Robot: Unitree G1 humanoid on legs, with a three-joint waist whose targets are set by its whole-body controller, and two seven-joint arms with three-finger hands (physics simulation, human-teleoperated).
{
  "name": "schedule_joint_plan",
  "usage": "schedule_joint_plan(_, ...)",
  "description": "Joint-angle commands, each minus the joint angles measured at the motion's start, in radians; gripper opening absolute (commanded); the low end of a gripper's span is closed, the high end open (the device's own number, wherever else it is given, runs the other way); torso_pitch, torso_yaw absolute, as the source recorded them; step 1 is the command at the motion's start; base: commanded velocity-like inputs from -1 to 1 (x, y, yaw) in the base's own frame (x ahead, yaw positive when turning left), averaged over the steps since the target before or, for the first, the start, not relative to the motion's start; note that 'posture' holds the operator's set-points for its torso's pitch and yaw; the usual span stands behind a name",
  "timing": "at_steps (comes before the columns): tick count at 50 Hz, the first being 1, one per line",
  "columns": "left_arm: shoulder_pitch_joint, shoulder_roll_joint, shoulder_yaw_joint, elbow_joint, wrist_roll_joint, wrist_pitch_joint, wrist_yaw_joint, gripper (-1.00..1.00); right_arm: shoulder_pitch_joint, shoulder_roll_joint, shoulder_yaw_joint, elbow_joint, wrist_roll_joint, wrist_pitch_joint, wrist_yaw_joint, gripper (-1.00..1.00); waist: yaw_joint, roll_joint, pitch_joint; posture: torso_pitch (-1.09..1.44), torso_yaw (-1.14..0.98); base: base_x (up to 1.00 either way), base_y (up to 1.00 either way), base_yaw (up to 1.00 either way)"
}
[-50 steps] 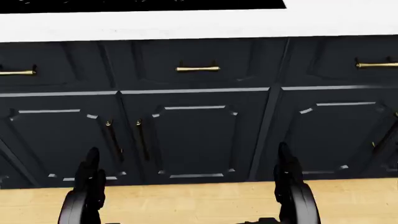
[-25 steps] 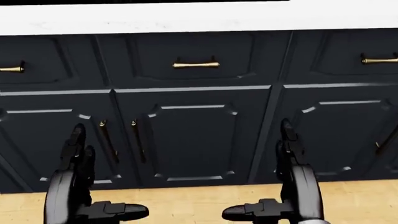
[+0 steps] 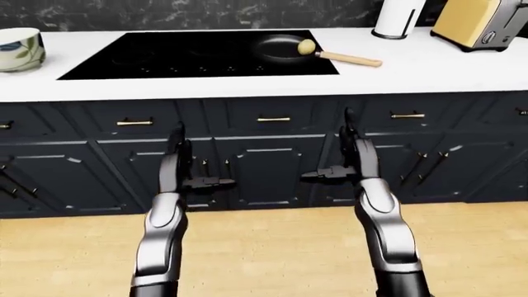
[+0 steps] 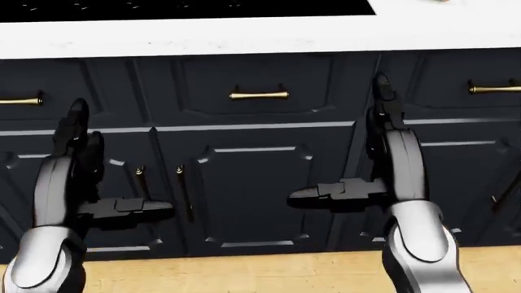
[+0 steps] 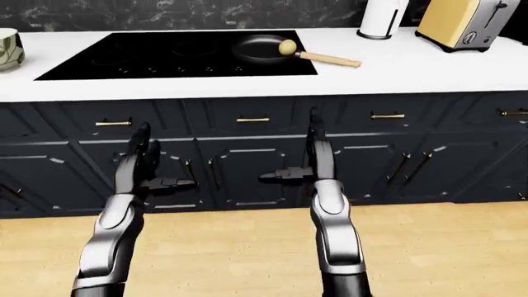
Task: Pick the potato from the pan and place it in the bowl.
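Potato: a small yellowish lump on the pan's right edge, beside where the handle joins; it looks nearly round, so no long axis or pointing direction can be told.
Pan: dark, on the right part of the black stovetop; its pale wooden handle runs from the pan to the right and slightly down in the left-eye view, its end lying on the white worktop.
Pan contents: only the potato shows, at the rim next to the handle.
Bowl: pale with a leaf pattern, on the worktop well to the left of the pan, past the stovetop's left edge; cut by the edge of the view, and its inside cannot be seen.
Other things right of the pan: a white paper roll and, further right, a tan toaster, both on the worktop.
Left hand: raised before the dark cabinet doors, below the level of the pan; two fingers point up, the thumb juts sideways toward the other hand; spread, holding nothing.
Right hand: mirrored pose, fingers up, thumb pointing toward the left hand; spread, empty, well below the pan and apart from it.
Arms: both forearms rise from the bottom of the view over the wooden floor.
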Motion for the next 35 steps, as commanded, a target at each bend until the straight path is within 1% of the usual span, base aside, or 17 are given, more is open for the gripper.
schedule_joint_plan(1,-0.044,0.013,0.007,-0.047,-0.009,0.001,-0.004,1.0,-0.045,-0.011,-0.009,-0.057,0.001,0.026,0.0,1.0,0.0,0.002,-0.021,0.0,0.0,0.0,0.0,0.0)
schedule_joint_plan(5,-0.091,0.035,0.018,-0.049,-0.005,0.028,0.005,1.0,-0.087,-0.022,-0.009,-0.093,0.001,0.116,0.006,1.0,0.001,0.001,-0.021,0.0,0.0,0.0,0.0,0.0)
schedule_joint_plan(7,-0.117,0.046,0.027,-0.055,-0.014,0.055,0.009,1.0,-0.117,-0.026,-0.022,-0.101,0.009,0.137,0.001,1.0,0.0,0.001,-0.021,0.0,0.0,0.0,0.0,0.0)
schedule_joint_plan(9,-0.147,0.06,0.033,-0.068,-0.025,0.09,0.012,1.0,-0.152,-0.037,-0.027,-0.113,0.011,0.169,-0.008,1.0,0.0,0.002,-0.02,0.0,0.0,0.0,0.0,0.0)
schedule_joint_plan(10,-0.16,0.066,0.035,-0.068,-0.027,0.102,0.015,1.0,-0.166,-0.047,-0.024,-0.112,-0.002,0.165,-0.013,1.0,0.0,0.003,-0.021,0.0,0.0,0.0,0.0,0.0)
schedule_joint_plan(11,-0.175,0.071,0.038,-0.073,-0.032,0.115,0.018,1.0,-0.185,-0.047,-0.037,-0.13,0.015,0.201,-0.014,1.0,0.0,0.003,-0.02,0.0,0.0,0.0,0.0,0.0)
schedule_joint_plan(14,-0.207,0.086,0.039,-0.084,-0.04,0.152,0.022,1.0,-0.23,-0.07,-0.059,-0.157,0.047,0.253,-0.017,1.0,0.001,0.003,-0.018,0.0,0.0,0.0,0.0,0.0)
schedule_joint_plan(16,-0.238,0.097,0.043,-0.111,-0.049,0.199,0.03,1.0,-0.258,-0.091,-0.065,-0.172,0.057,0.287,-0.02,1.0,0.002,0.003,-0.017,0.0,0.0,0.0,0.0,0.0)
schedule_joint_plan(20,-0.282,0.108,0.043,-0.122,-0.061,0.236,0.037,1.0,-0.281,-0.106,-0.069,-0.208,0.076,0.343,-0.024,1.0,0.003,0.002,-0.015,0.0,0.0,0.0,0.0,0.0)
schedule_joint_plan(25,-0.32,0.123,0.044,-0.159,-0.074,0.307,0.045,1.0,-0.344,-0.129,-0.083,-0.252,0.104,0.44,-0.034,1.0,0.002,0.001,-0.014,0.0,0.0,0.0,0.0,0.0)
schedule_joint_plan(26,-0.334,0.128,0.048,-0.16,-0.078,0.319,0.045,1.0,-0.356,-0.137,-0.077,-0.247,0.101,0.446,-0.035,1.0,0.002,0.001,-0.013,0.0,0.0,0.0,0.0,0.0)
schedule_joint_plan(32,-0.403,0.167,0.058,-0.184,-0.092,0.403,0.051,1.0,-0.436,-0.168,-0.092,-0.242,0.121,0.509,-0.037,1.0,0.001,0.003,-0.009,0.0,0.0,0.0,0.0,0.0)
schedule_joint_plan(35,-0.42,0.178,0.062,-0.187,-0.095,0.42,0.05,1.0,-0.471,-0.182,-0.1,-0.252,0.137,0.546,-0.04,1.0,0.002,0.002,-0.006,0.0,0.0,0.0,0.0,0.0)
